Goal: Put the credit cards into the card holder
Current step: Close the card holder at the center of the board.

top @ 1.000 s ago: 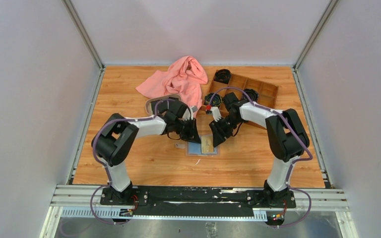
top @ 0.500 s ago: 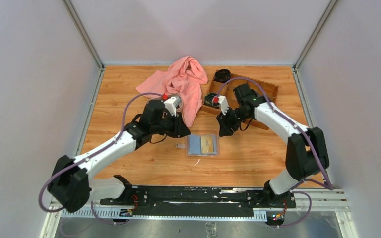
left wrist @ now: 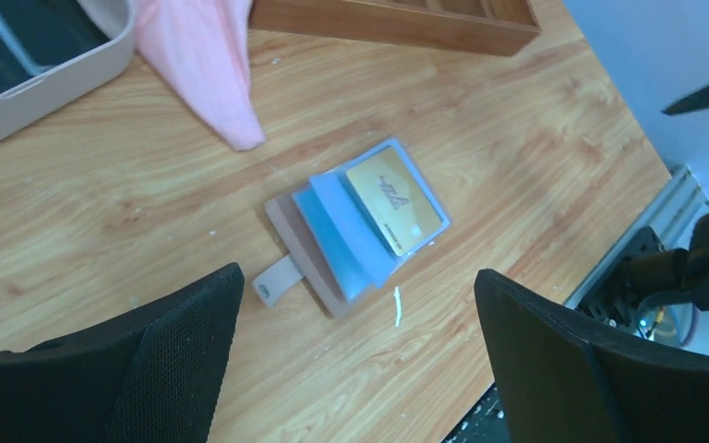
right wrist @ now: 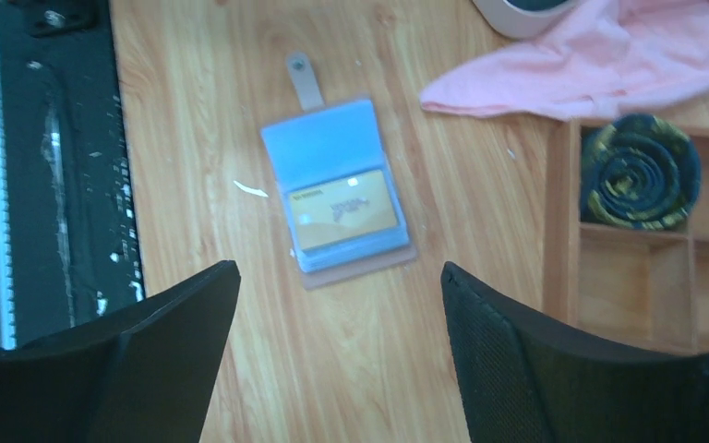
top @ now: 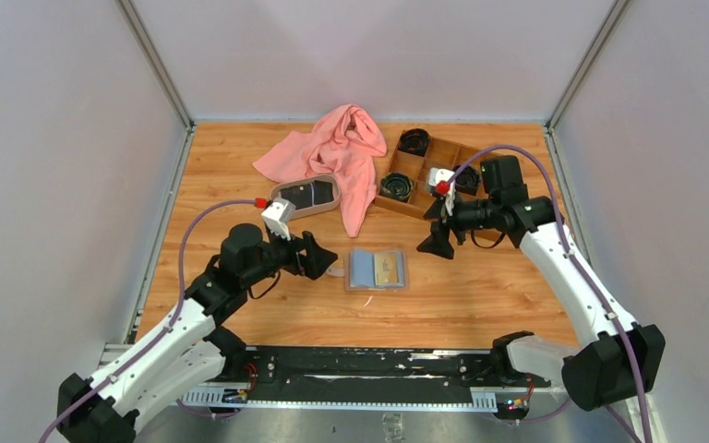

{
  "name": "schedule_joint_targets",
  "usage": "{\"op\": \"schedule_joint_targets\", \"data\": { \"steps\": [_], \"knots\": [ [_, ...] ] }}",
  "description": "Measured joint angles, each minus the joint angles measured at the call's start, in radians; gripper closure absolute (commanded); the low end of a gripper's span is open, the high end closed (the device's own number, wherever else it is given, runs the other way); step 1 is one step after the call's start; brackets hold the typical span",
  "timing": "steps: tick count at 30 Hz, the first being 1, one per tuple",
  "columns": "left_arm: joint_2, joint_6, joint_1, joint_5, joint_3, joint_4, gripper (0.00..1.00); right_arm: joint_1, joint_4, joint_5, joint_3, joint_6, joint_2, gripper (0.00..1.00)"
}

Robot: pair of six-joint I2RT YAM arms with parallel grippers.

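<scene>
While both grippers hover clear of it, the card holder lies open and flat on the table, between the two sets of fingertips in the top view. Its long axis runs from the left gripper side to the right gripper side. The strap tab with the snap points at the left gripper's fingers.

The gold card sits in the clear sleeve at the end away from the tab, with its long axis across the holder's.

- Left wrist: holder is ahead of the gap between the fingers, not touching.
- Right wrist: also ahead of the gap, about midway between the fingers, tab pointing away.
- Both jaws are spread wide, nothing held.
- Card print is blurred, unreadable.
- Tray beyond the left fingers holds dark flat items. It is cut off in the left wrist view, so I can't tell if they are cards.
- Pink cloth lies against one end of the tray.
</scene>
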Motion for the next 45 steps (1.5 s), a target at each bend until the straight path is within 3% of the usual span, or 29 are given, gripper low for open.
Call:
{"op": "schedule_joint_targets", "data": {
  "steps": [8,19,28,35,40,45],
  "knots": [
    [-0.212,-0.112,0.011,-0.103,-0.173,0.042,0.01,0.0,-0.005,-0.174,-0.033,-0.022,0.112,0.17],
    [-0.177,-0.269,0.012,-0.074,-0.29,0.086,0.1,0.0,0.002,-0.126,-0.118,-0.025,0.203,0.23],
    [0.0,-0.301,-0.033,-0.084,-0.251,0.096,0.16,0.018,0.002,-0.023,-0.114,-0.024,0.293,0.27],
    [0.111,-0.258,-0.15,-0.224,-0.096,-0.009,0.2,0.042,0.002,0.022,-0.103,-0.024,0.326,0.27],
    [0.177,-0.251,-0.193,-0.302,-0.051,-0.025,0.31,0.043,0.001,0.04,-0.096,-0.023,0.334,0.27],
    [0.322,-0.248,-0.24,-0.37,0.025,-0.059,0.31,0.043,0.001,0.049,-0.095,-0.021,0.339,0.27]
  ]
}}
